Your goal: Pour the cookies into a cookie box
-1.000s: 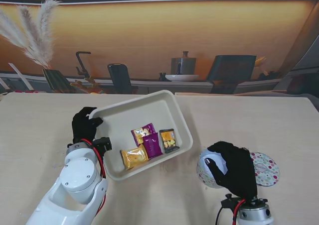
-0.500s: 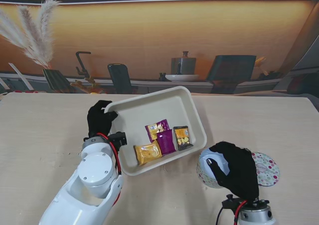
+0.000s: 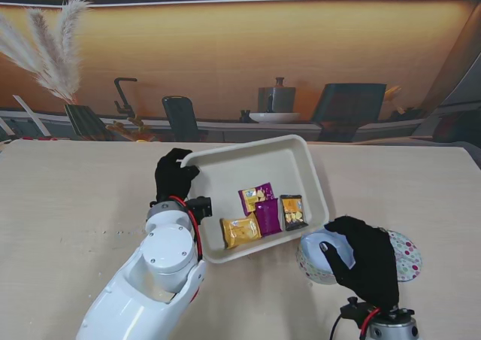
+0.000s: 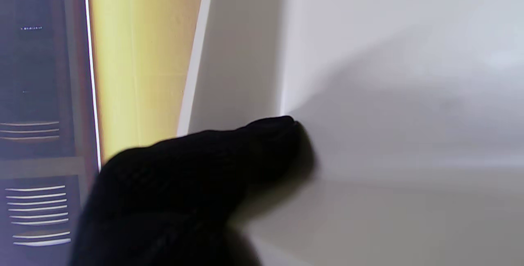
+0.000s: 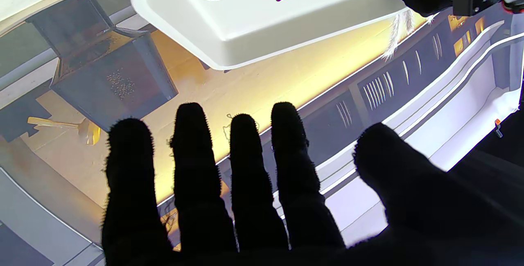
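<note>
Tabletop tray (image 3: 225, 162) with cookie packets (image 3: 263, 214)

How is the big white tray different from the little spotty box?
The tray is rectangular and plain white; the box is round with coloured dots. The tray is much bigger than the box. The tray holds four snack packets; whether the box holds anything can't be seen. The left hand grips the tray's corner; the right hand is held open above the box. Both are open on top.
</note>
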Controlling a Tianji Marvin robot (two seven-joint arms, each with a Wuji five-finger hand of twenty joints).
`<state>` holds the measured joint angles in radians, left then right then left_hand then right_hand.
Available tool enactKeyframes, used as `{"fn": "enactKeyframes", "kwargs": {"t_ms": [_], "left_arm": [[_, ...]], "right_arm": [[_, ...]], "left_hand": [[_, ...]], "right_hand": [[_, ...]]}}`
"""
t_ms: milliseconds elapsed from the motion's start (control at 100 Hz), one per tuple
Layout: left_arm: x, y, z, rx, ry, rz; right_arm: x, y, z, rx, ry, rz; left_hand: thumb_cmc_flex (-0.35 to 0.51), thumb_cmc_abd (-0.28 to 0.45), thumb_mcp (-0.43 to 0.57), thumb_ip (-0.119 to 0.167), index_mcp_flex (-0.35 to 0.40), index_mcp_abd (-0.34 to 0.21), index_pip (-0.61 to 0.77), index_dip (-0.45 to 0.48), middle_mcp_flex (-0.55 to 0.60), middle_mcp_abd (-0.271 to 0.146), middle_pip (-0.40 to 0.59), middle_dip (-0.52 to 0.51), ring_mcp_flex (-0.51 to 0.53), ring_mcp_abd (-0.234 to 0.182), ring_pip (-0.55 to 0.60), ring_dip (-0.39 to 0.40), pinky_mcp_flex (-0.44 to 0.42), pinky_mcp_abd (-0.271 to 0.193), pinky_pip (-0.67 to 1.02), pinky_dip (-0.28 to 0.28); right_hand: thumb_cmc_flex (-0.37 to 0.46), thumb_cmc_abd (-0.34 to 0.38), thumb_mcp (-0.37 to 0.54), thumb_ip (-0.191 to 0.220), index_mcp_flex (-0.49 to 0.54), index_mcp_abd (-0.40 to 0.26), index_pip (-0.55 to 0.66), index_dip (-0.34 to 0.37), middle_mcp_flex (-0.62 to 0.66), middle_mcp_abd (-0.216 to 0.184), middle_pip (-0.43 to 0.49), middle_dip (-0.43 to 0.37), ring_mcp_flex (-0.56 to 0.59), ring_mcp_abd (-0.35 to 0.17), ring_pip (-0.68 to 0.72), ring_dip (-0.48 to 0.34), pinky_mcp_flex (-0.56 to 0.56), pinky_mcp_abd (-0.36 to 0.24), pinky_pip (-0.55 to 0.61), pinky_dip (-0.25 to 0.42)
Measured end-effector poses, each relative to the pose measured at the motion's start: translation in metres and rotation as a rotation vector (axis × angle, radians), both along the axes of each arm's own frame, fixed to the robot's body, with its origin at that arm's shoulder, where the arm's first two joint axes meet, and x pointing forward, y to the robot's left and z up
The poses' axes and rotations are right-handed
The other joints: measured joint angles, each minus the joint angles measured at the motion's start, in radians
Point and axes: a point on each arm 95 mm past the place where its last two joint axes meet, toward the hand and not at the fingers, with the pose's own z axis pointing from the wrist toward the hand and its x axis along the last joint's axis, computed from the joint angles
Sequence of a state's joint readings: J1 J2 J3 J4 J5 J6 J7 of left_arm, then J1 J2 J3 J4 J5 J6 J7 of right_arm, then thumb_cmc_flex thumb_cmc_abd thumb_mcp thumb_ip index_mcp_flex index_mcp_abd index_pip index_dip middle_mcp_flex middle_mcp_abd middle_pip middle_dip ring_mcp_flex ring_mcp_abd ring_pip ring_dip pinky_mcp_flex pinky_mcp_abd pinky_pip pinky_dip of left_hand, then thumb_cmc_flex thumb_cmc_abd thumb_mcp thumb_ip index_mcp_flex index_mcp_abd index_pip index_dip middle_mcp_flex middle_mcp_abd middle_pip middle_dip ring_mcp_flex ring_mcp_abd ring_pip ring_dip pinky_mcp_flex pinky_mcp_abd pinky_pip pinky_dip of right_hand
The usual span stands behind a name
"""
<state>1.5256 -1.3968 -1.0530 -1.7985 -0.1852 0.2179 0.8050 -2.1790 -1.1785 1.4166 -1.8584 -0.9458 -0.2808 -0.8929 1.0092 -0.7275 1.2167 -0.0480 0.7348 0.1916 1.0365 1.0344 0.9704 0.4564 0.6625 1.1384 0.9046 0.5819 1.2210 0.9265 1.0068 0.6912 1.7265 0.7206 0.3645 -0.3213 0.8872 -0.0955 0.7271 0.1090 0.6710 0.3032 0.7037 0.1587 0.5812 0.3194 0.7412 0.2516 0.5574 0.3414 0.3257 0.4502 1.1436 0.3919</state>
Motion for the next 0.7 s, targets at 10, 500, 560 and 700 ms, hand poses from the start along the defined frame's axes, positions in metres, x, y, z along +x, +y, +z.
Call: {"fn": "enactKeyframes", "kwargs": {"t_ms": [10, 500, 560, 700], "left_arm": [[0.0, -0.001, 0.0, 0.001, 0.0, -0.001], [0.009, -0.036, 0.004, 0.096, -0.068, -0.063], [0.01, -0.039, 0.005, 0.111, -0.078, -0.07], [0.013, -0.046, 0.009, 0.128, -0.088, -0.086]], "right_arm": [[0.0, 0.0, 0.0, 0.0, 0.0, 0.0], [-0.002, -0.002, 0.001, 0.017, -0.012, -0.009], [-0.003, -0.003, 0.001, 0.019, -0.015, -0.013], [-0.004, -0.004, 0.001, 0.023, -0.018, -0.018]], "left_hand": [[0.0, 0.0, 0.0, 0.0, 0.0, 0.0, 0.0, 0.0, 0.0, 0.0, 0.0, 0.0, 0.0, 0.0, 0.0, 0.0, 0.0, 0.0, 0.0, 0.0], [0.0, -0.001, 0.0, 0.0, 0.0, 0.0, 0.0, 0.0, 0.005, 0.001, 0.0, 0.0, 0.004, 0.0, 0.0, 0.0, 0.0, 0.0, 0.008, 0.0], [0.0, -0.001, 0.0, 0.0, 0.0, -0.001, 0.0, 0.0, 0.005, 0.001, 0.0, 0.0, 0.005, 0.0, 0.0, 0.0, 0.0, 0.0, 0.009, 0.0], [0.0, -0.001, 0.0, 0.0, 0.0, -0.001, 0.0, 0.0, 0.006, 0.001, 0.0, 0.0, 0.005, 0.0, 0.0, 0.0, 0.001, 0.0, 0.009, 0.0]], "right_hand": [[0.0, 0.0, 0.0, 0.0, 0.0, 0.0, 0.0, 0.0, 0.0, 0.0, 0.0, 0.0, 0.0, 0.0, 0.0, 0.0, 0.0, 0.0, 0.0, 0.0], [0.0, 0.0, 0.0, 0.0, 0.0, 0.0, 0.0, 0.0, 0.0, 0.0, 0.0, 0.0, 0.0, 0.0, 0.0, 0.0, 0.0, 0.0, 0.0, 0.0], [0.0, 0.0, 0.0, 0.0, 0.0, 0.0, 0.0, 0.0, 0.0, 0.0, 0.0, 0.0, 0.0, 0.0, 0.0, 0.0, -0.001, 0.0, 0.0, 0.0], [0.0, 0.0, 0.0, 0.0, 0.0, 0.0, 0.0, 0.0, 0.0, 0.0, 0.0, 0.0, 0.0, 0.0, 0.0, 0.0, -0.001, 0.0, 0.0, 0.0]]}}
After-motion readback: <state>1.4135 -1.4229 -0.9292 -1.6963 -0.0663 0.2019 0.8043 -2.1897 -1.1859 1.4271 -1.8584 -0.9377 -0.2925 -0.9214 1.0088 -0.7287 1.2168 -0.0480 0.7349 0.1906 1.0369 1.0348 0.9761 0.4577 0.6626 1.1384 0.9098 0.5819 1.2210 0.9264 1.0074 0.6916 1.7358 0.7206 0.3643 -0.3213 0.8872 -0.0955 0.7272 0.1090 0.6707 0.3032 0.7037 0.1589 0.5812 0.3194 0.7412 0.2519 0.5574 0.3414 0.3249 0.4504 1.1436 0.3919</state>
